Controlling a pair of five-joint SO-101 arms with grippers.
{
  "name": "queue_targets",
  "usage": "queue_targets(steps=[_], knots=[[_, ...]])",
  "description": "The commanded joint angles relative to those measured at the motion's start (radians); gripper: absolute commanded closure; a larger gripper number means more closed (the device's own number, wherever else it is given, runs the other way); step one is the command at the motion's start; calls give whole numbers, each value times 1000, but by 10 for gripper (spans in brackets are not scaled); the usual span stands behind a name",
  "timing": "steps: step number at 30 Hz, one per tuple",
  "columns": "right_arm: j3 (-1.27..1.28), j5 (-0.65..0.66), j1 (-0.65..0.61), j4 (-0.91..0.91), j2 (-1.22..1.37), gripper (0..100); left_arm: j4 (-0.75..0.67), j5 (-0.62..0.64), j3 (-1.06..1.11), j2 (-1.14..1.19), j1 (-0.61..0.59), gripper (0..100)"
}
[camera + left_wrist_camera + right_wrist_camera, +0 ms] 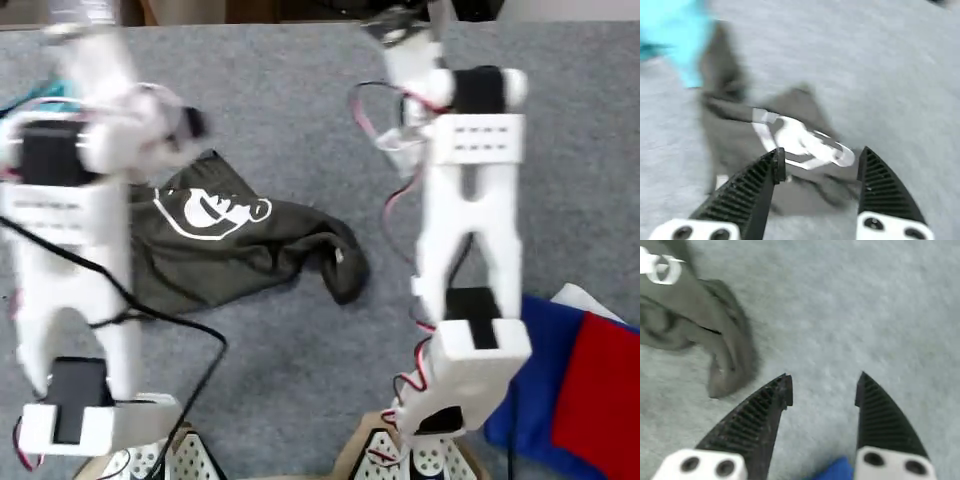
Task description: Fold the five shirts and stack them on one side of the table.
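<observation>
A dark olive shirt (235,245) with a white print lies crumpled on the grey table, left of the middle. My left gripper (822,157) hangs open high above its white print (800,142), holding nothing. The left arm (70,230) stands over the shirt's left part. Over bare table, my right gripper (823,384) is open and empty, with the dark shirt's sleeve end (722,355) off to one side. The right arm (470,220) stretches toward the far edge. A cyan shirt (675,30) lies beyond the dark one, at the far left (45,97).
A blue shirt (545,390) with a red one (605,400) on top lies folded at the near right corner; something white (580,296) peeks out behind them. Cables (150,310) trail from both arms. The grey table (300,100) is bare at the back middle.
</observation>
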Motion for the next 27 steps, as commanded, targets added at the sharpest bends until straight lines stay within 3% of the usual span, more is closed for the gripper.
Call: queue_targets(steps=[1,5,10,18,23,24,27], knots=[[-7,-12,-145,-55,8,772,-64,-43,64,13,-256,757],[-8,-9,-285,-133,134,771,-293,-44,293,139,-430,757],[-70,12,-426,-183,309,773,-534,-41,479,280,-525,760],[-371,44,-473,-233,722,777,-586,-38,585,452,-391,773],[-647,43,-447,-150,923,949,-586,-38,529,527,-319,991],[-702,43,-433,-132,946,992,-585,-37,516,536,-310,976],[-846,20,-367,-54,1000,995,-580,21,465,544,-299,984]])
